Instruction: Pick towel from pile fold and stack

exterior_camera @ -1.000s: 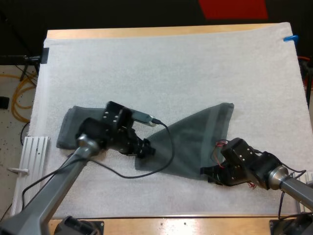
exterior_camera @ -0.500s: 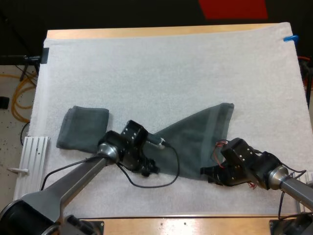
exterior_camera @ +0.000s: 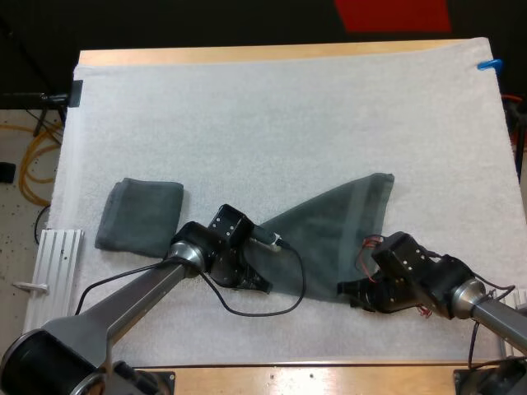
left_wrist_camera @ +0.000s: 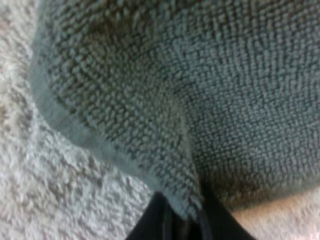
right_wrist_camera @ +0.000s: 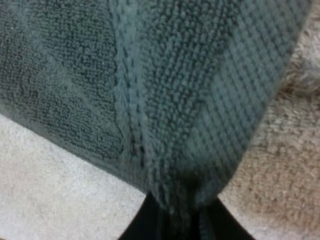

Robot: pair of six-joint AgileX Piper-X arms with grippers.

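Towel [exterior_camera: 333, 230], dark grey-green, lies partly spread on the near right of the white mat [exterior_camera: 280, 107]. One corner reaches toward the far right, and a stitched band runs along that side. The left end effector [exterior_camera: 260, 285] pinches its near left corner between black fingers [left_wrist_camera: 152, 225]. The right end effector [exterior_camera: 349, 293] pinches the near right corner, the cloth bunched between its tips. A folded towel [exterior_camera: 140, 216] sits near the mat's left edge, apart from the spread one. The mat covers the wooden bench [exterior_camera: 247, 54], bare along its far side. Left of the bench, yellow cable [exterior_camera: 33, 164] loops on a speckled floor [exterior_camera: 16, 239].
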